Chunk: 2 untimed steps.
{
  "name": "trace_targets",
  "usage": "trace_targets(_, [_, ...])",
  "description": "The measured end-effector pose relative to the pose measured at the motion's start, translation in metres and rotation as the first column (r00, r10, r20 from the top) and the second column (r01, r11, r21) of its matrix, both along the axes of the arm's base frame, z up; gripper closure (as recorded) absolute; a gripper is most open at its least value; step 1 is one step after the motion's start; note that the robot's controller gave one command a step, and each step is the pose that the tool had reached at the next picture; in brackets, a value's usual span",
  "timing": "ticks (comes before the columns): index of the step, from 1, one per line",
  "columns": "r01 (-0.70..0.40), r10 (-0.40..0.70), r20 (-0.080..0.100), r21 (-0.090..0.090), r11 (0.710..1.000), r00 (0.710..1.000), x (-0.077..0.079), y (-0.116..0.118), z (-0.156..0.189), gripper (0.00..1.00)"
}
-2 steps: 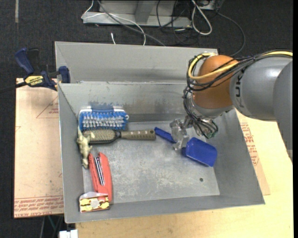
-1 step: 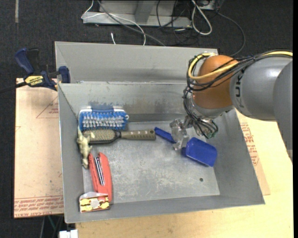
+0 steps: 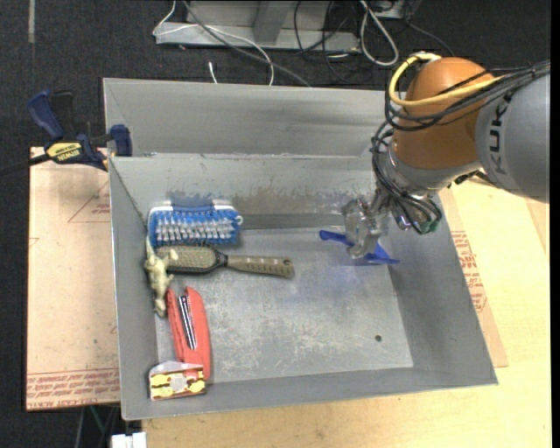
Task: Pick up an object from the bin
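Surface: grey metal bin [image 3: 262, 114], sloped sheet walls, flat floor scuffed and dull, with a bluish smear along the foot of the back wall. Room behind the bin: dark floor, black cables [image 3: 308, 26] running to a pale flat unit at the top edge.

Arm enters from the right. Rounded orange cover [image 3: 437, 114] on the wrist, glossy, ringed with yellow and black leads. Gripper [image 3: 361, 241] is down at the floor in the right rear part of the bin. At its tip lies a small blue plastic piece [image 3: 331, 234], thin and pointed, with blue showing to either side of the metal. Cannot tell how wide the claw is, nor whether it actually has the piece clamped.

Other contents, all along the left wall, well apart from the gripper:
- blue-backed brush [image 3: 194, 226], pale bristles in rows, rectangular.
- olive hairbrush [image 3: 219, 261], oval head, straight handle pointing right, just in front of the blue one.
- small cream toy figure [image 3: 157, 278], knobbly, against the wall.
- long red stapler-like tool, glossy, with a small separate yellow-and-white box at its front end.
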<state>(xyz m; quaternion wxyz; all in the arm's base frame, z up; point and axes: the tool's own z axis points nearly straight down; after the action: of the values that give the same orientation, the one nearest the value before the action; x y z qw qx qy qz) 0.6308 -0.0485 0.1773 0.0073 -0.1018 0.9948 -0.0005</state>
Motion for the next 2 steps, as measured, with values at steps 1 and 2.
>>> trace_targets(1, [-0.012, 0.012, -0.001, 0.0, 1.0, 1.0, 0.008, -0.002, 0.039, 1.0])
trace_targets(2, [-0.291, 0.291, -0.003, -0.002, 0.957, 0.957, -0.012, 0.033, -0.054, 1.0])
